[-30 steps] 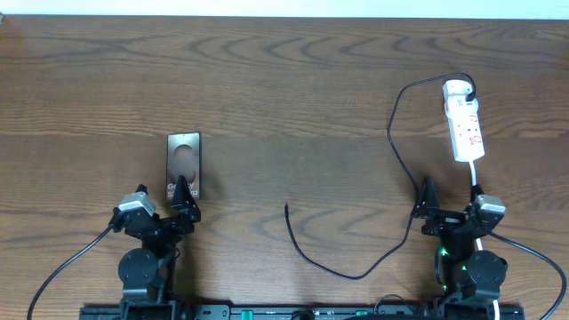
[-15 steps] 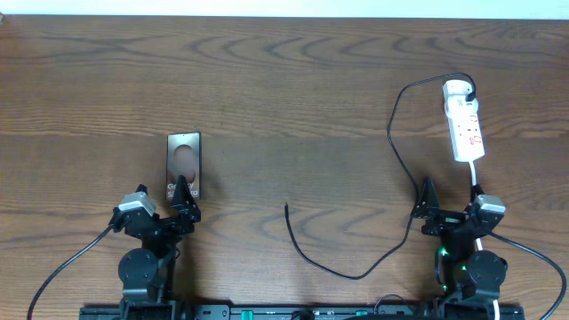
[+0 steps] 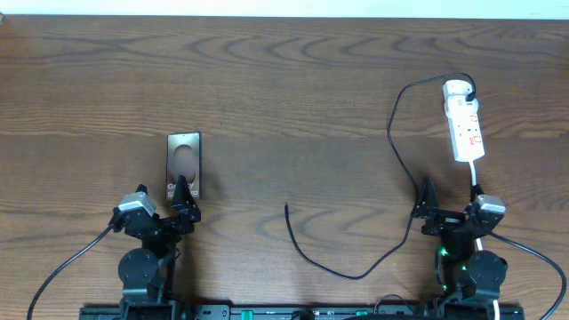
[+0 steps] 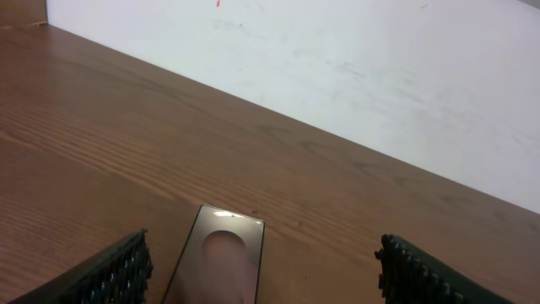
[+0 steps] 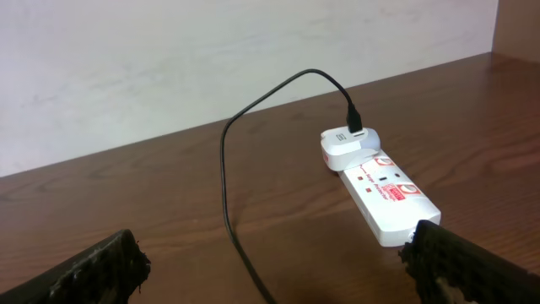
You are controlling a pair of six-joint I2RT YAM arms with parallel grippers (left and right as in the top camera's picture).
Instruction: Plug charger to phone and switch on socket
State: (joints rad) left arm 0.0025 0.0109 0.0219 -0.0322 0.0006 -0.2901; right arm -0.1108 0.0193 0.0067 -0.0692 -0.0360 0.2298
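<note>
Looking down on a brown wooden table [image 3: 284, 71].

At the left gripper [image 4: 261, 268]: spread wide, grasping nothing, parked well above the wood. Directly ahead of it, and showing between its ribbed fingers [image 4: 118, 270] in the wrist view, the phone [image 3: 184, 162]. Lying flat, glossy brownish face up, long axis pointing away from the gripper. From above, near end of the phone tucked under the gripper's tip; not touching.

At the right gripper [image 5: 278, 257]: also released, opened wide, empty. Ahead of it and slightly to its right, well apart, the socket [image 5: 388, 196], a white power strip with small red markings, lying lengthwise away from the gripper. Plugged in at the strip's far end, a white rounded adapter [image 5: 346, 145].

Leaving the adapter's top, the charger [image 3: 391, 133], a thin black cable. Arching over toward the gripper's left, running back past that side of the gripper, then looping near the table's near edge. Ending in a small plug tip [image 3: 286, 207], loose on the wood, well to the right gripper's left, between the two grippers. Not joined to the phone; well apart from it.

Running from the strip's near end back toward the right gripper, a white cord [image 3: 476, 178].
</note>
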